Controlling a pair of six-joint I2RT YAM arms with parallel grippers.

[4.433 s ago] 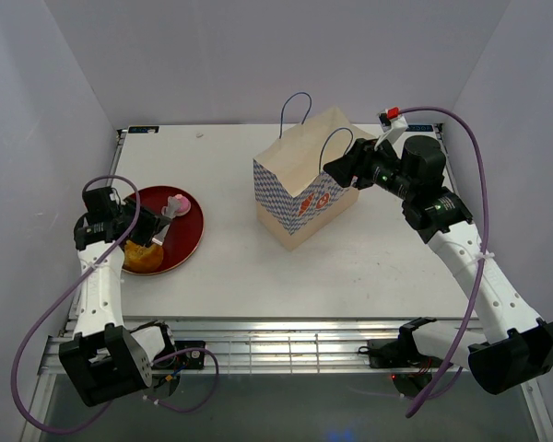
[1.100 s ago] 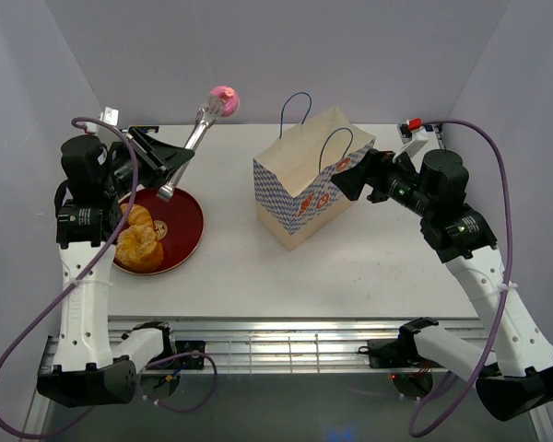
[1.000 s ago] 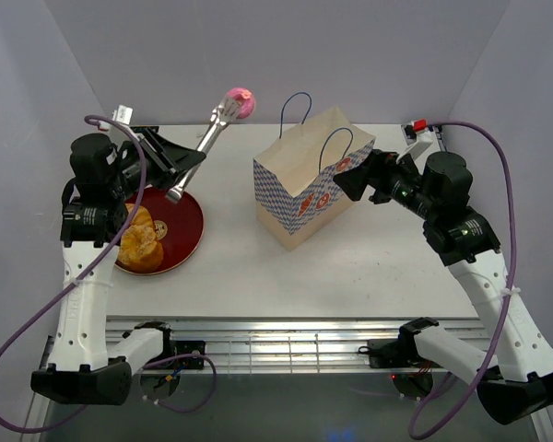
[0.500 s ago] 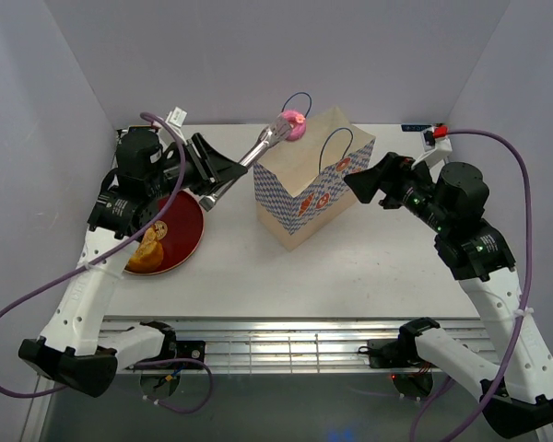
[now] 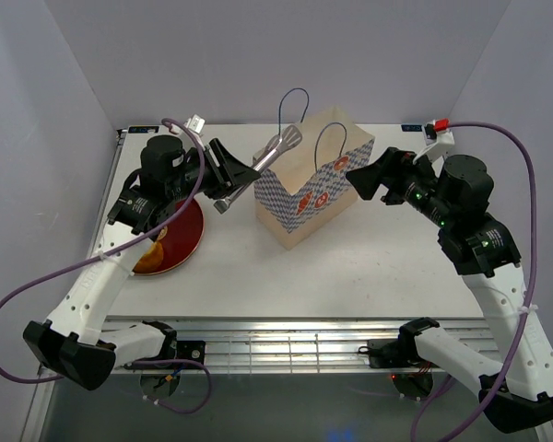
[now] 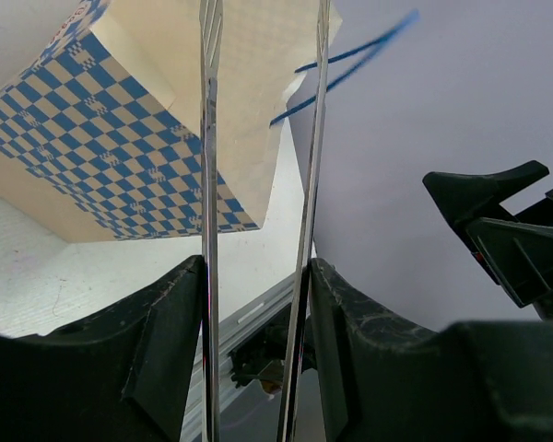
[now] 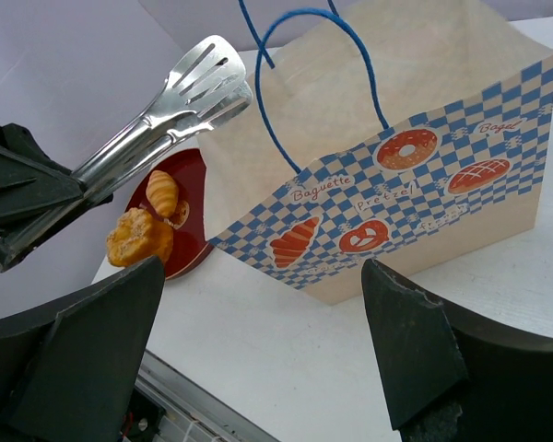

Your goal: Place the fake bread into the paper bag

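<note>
I see one paper bag [image 5: 304,198] standing upright in the middle of the bench [image 5: 369,267]. Its top is open and it has two blue cord handles [image 7: 323,55].

My left end effector [image 6: 256,276] is grasping one pair of silver tongs [image 5: 278,150]. The two tong blades run between its two fingers and touch them on the inside. The tong tips hang over the bag's open top, near its left edge.

My right end effector [image 5: 361,177] is released, with its two fingers spread wide. It hovers just beside the right side of the bag and holds nothing.

One round red plate [image 7: 192,175] sits on the bench, well to the left of the bag. I count two pieces of fake bread on it: one small croissant [image 7: 162,192] and one bun piece [image 7: 140,236], close together. From the top camera my left arm hides part of the plate.

I cannot see what is inside the bag.
</note>
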